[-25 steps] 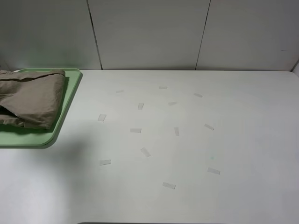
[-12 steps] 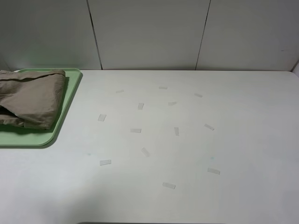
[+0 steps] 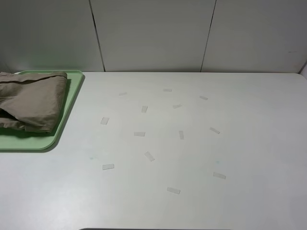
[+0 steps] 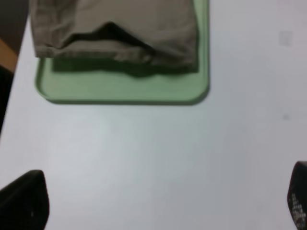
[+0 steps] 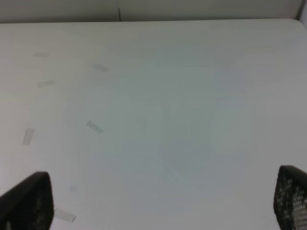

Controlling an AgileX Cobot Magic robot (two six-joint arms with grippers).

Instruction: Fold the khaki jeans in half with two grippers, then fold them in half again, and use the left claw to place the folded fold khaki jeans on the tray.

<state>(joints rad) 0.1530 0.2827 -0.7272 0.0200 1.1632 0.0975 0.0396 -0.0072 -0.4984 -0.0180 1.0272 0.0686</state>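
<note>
Lying folded on the mint-green tray [image 3: 61, 125] at the table's far left, the khaki jeans [image 3: 33, 100] look placed already. Soft, light cotton, they would sag and unfold if pinched by one layer, so any regrip should take the thick stacked edge. Left claw [image 4: 158, 203] hangs over bare table near the tray, jaws wide, holding nothing; right gripper [image 5: 163, 201] likewise wide and empty

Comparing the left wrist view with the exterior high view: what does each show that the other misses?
Only the left wrist view shows the left claw, fingertips spread wide and empty. Only the exterior high view shows the wall panels and the full scatter of tape strips. Both show the folded khaki jeans on the tray and the white table.
</note>
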